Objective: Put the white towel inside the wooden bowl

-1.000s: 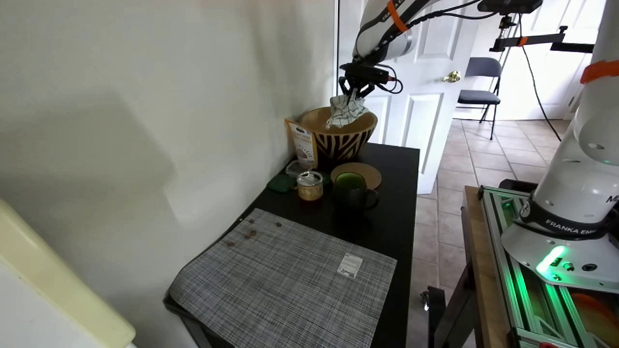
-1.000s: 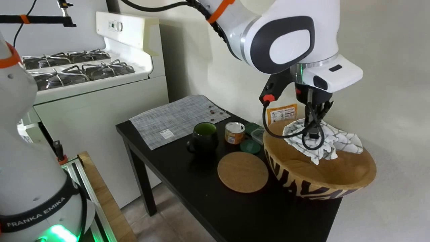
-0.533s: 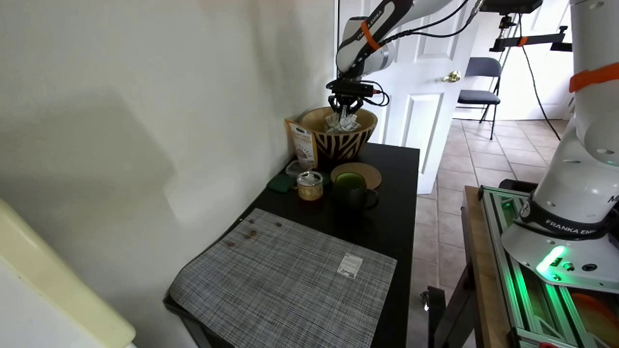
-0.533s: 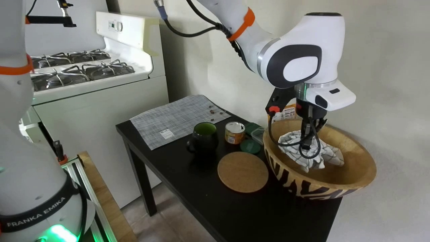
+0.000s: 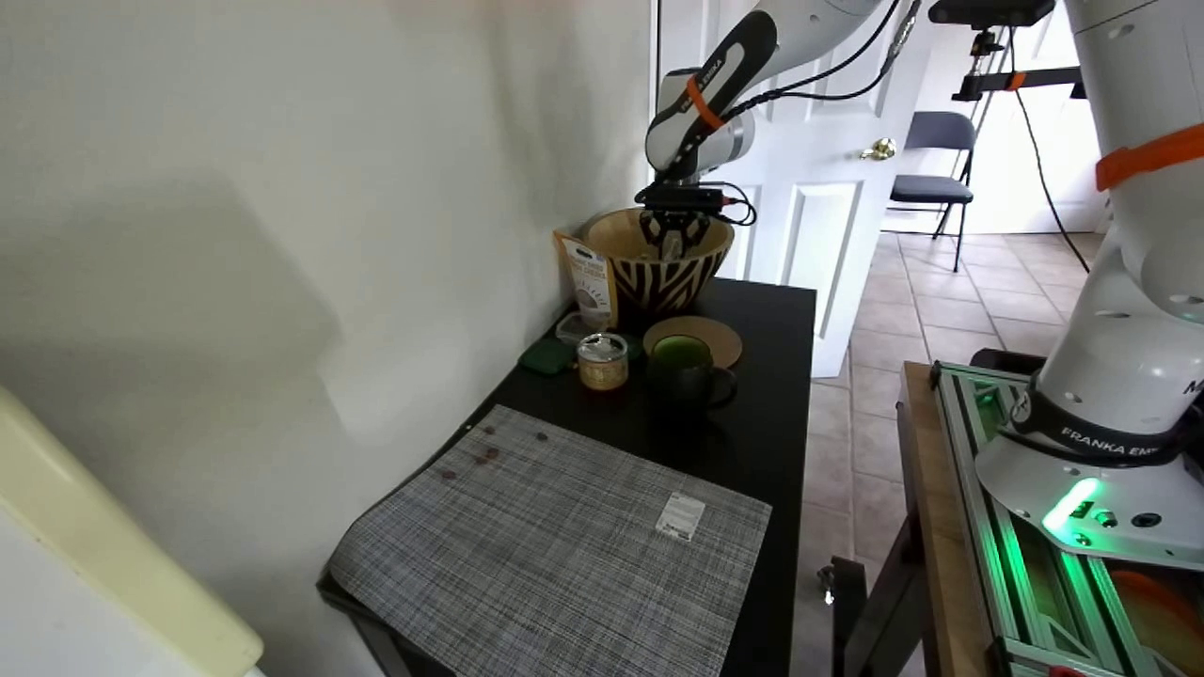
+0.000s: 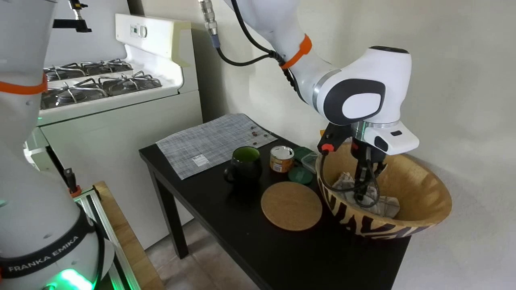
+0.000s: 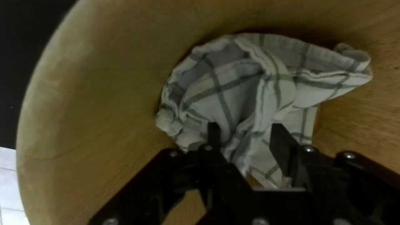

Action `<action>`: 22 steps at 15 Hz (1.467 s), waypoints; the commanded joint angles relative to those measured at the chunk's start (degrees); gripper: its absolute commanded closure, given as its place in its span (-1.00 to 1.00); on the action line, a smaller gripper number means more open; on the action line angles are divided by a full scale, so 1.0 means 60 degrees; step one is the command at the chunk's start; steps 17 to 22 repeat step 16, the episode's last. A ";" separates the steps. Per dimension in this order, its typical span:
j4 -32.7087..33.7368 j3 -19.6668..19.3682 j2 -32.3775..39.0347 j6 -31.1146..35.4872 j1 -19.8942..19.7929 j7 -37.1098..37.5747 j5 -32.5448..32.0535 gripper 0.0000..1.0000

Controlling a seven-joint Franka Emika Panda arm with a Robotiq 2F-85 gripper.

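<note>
The white towel with dark check lines (image 7: pixel 225 93) lies crumpled inside the wooden bowl (image 7: pixel 93 93) in the wrist view. It also shows low in the bowl in an exterior view (image 6: pixel 388 206). The bowl, with a dark zebra-like pattern outside, stands at the table's end in both exterior views (image 5: pixel 670 282) (image 6: pixel 427 189). My gripper (image 7: pixel 245 126) reaches down into the bowl over the towel. Its two fingers stand apart, with a loose fold of towel between them, not pinched. The gripper and cable partly hide the towel in the exterior views.
An orange-white bag (image 5: pixel 589 282) leans by the bowl near the wall. A round wooden disc (image 6: pixel 292 206), a jar (image 6: pixel 281 159), a dark green mug (image 6: pixel 244 165) and green lids (image 6: pixel 300 175) are on the black table. A grey placemat (image 5: pixel 564 536) covers its far end.
The arm has moved down, taking the towel from above the rim into the bowl. The towel hung from the gripper before; the fingers are now spread and the towel rests in the bowl.
</note>
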 commanded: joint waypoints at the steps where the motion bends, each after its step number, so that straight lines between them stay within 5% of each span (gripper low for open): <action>1: -0.0056 -0.0578 -0.0270 -0.0109 0.0371 0.0044 -0.0111 -0.59; 5: -0.0333 -0.0742 -0.0894 0.0056 0.0475 -0.0004 -0.0019 -1.00; 22: -0.0005 -0.0619 -0.1036 0.0042 0.0498 -0.0033 0.0149 -1.00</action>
